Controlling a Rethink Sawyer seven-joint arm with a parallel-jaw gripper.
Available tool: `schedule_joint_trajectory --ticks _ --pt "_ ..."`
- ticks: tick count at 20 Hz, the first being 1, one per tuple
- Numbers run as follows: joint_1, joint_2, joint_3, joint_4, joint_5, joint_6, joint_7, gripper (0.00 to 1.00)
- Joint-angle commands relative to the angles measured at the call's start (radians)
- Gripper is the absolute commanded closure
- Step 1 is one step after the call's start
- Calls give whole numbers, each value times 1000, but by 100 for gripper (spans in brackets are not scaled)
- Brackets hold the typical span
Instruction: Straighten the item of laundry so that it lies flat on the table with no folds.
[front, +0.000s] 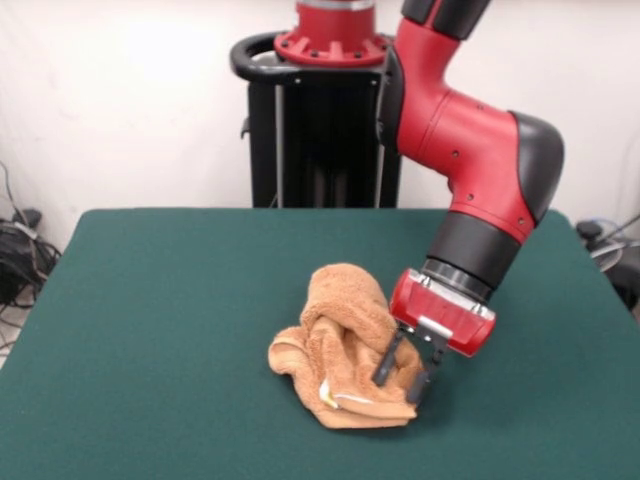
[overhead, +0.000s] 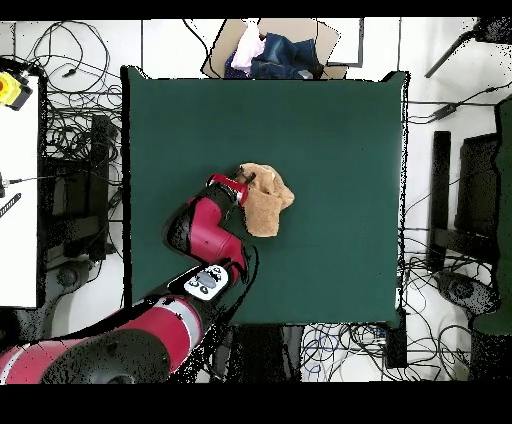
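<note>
Up top in the overhead view, a cardboard box (overhead: 285, 45) sits with blue and pale clothes (overhead: 268, 50) piled inside. Cables (overhead: 75, 130) sprawl down the left side, more cables (overhead: 440, 100) on the right. A yellow object (overhead: 10, 88) peeks in at the upper left edge.

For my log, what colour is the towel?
Orange-tan towel, clearest in the front view.

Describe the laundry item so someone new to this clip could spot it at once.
Start at the dark green table; near its middle, at the red arm's gripper, sits the towel. It is the only orange-tan thing there, a crumpled heap of terry cloth.
</note>
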Motion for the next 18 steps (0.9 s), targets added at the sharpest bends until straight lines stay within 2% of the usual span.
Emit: schedule_joint_trajectory --ticks 1,10,16,18 --pt "-32 22 64 -16 -28 -46 240 0" --pt "-57 32 103 -20 -60 -105 296 0" --pt "-19 22 84 9 15 -86 258 0" --pt "3 26 65 16 64 -68 227 0"
